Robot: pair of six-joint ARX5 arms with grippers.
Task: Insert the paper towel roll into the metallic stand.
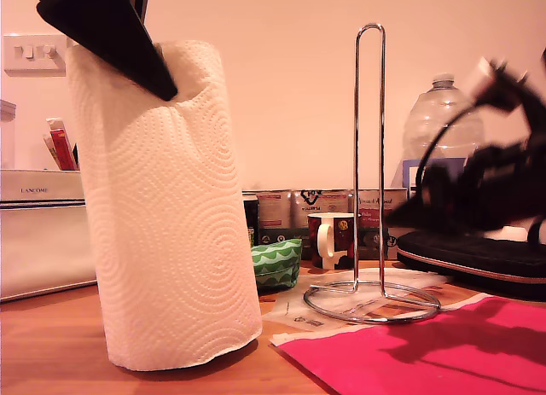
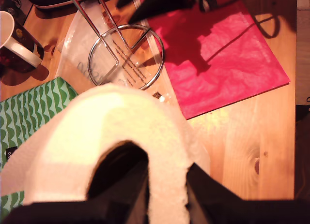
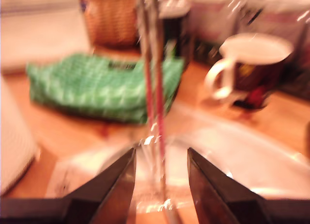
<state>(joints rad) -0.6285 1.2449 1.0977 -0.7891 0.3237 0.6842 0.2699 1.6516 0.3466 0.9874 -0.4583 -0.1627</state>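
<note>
Exterior view: our first gripper (image 1: 162, 84) pinches the roll's (image 1: 171, 241) top wall, roll standing on the table beside the stand (image 1: 369, 173), unthreaded; our second gripper (image 3: 160, 173), jaws spread, straddles its loop.

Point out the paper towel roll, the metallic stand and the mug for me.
paper towel roll (image 1: 171, 216): exterior view, middle of its embossed side.
metallic stand (image 1: 380, 156): exterior view, on one rod of the upright loop.
mug (image 1: 334, 239): exterior view, on its dark body beside the white handle.
</note>
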